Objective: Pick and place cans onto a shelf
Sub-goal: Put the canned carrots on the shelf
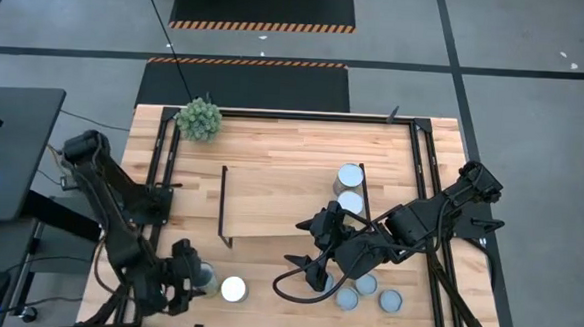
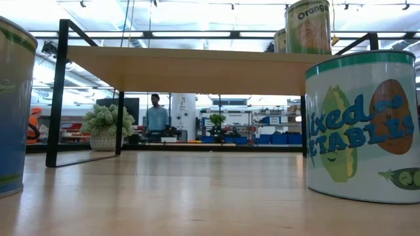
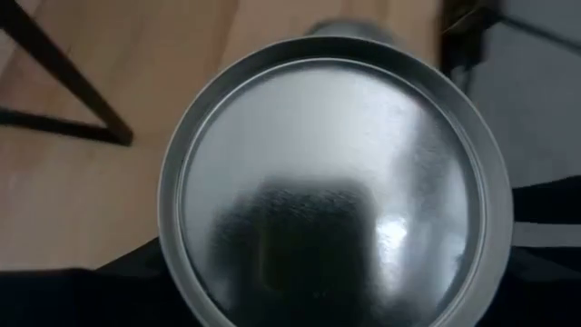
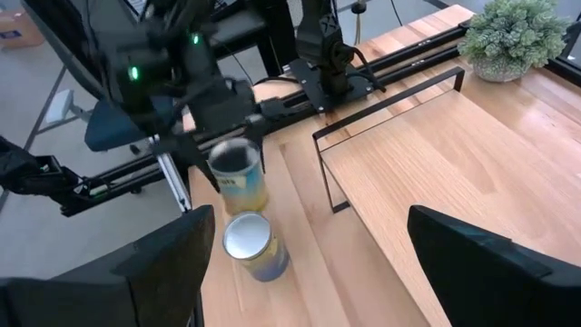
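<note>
While my left gripper (image 1: 194, 279) sits at the near left corner of the wooden tabletop (image 1: 266, 272), its two dark fingers are clamped on either side of a small round can with a silvery metal top and a yellow-and-blue label (image 4: 236, 171). From the left wrist view, that can's shiny lid fills nearly everything ahead of me. Whether its base touches the wood I cannot tell. Just beside it, toward the table's middle, stands a second small can with a white top (image 1: 233, 289), upright and apart from my fingers.

My right gripper (image 1: 315, 263) hangs over the near edge of the flat light-wood shelf with thin black rod frames (image 1: 281, 173). Its fingers (image 4: 481, 263) are spread wide, with nothing between them. Near it, on the tabletop in front of the shelf, three grey-blue-topped cans (image 1: 366, 285) are grouped together; more may be hidden under the arm.

Two further round cans with pale tops (image 1: 350, 187) stand on the shelf board near its right end, touching or nearly so. The low view shows one of them carrying an orange label.

At the far left corner of the table, beside the shelf frame, is a spiky green plant ball (image 1: 199, 119). In the room beyond the table a person (image 2: 156, 115) stands far off.
</note>
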### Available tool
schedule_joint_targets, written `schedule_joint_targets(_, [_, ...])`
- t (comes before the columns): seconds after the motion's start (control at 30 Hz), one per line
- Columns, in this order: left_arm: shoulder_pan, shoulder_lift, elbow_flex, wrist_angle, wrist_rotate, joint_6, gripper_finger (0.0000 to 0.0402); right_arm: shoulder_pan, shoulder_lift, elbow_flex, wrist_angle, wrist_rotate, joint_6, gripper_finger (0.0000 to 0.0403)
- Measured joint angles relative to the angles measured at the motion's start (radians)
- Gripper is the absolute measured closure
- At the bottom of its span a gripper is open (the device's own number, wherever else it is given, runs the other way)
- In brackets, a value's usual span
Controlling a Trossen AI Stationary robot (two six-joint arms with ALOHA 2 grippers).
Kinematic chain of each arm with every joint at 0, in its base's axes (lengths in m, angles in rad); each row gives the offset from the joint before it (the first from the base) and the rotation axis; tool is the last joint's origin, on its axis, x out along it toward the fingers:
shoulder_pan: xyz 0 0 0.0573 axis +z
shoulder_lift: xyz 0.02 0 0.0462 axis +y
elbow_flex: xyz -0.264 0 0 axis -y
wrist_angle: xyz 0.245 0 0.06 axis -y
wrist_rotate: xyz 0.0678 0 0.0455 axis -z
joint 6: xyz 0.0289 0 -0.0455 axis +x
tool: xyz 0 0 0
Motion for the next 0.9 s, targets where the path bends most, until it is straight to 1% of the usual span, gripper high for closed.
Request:
schedule_joint_targets(0.23, [0.064, -0.127, 0.016, 0.066, 0.049, 0.126, 0.0101, 0.0, -0.004, 0.0, -0.022, -0.012, -0.004, 0.003])
schedule_joint_targets(0.37, [0.126, -0.133, 0.097, 0.068, 0.058, 0.255, 0.0101, 0.0, -0.032, 0.0, -0.046, -0.01, -0.001, 0.003])
schedule_joint_targets(0.53, [0.215, -0.132, 0.192, 0.067, 0.141, 0.377, 0.0101, 0.0, -0.068, 0.0, -0.049, -0.001, -0.001, 0.003])
schedule_joint_targets(0.63, [0.268, -0.132, 0.252, 0.063, 0.147, 0.464, 0.0101, 0.0, -0.09, 0.0, -0.06, 0.021, -0.005, 0.003])
schedule_joint_targets(0.77, [0.372, -0.132, 0.305, 0.042, 0.17, 0.591, 0.01, 0.0, -0.125, 0.0, -0.124, 0.023, 0.031, 0.003])
schedule_joint_targets(0.9, [0.513, -0.132, 0.309, 0.043, 0.245, 0.716, 0.01, -0.006, -0.153, 0.0, -0.179, 0.021, 0.062, 0.003])
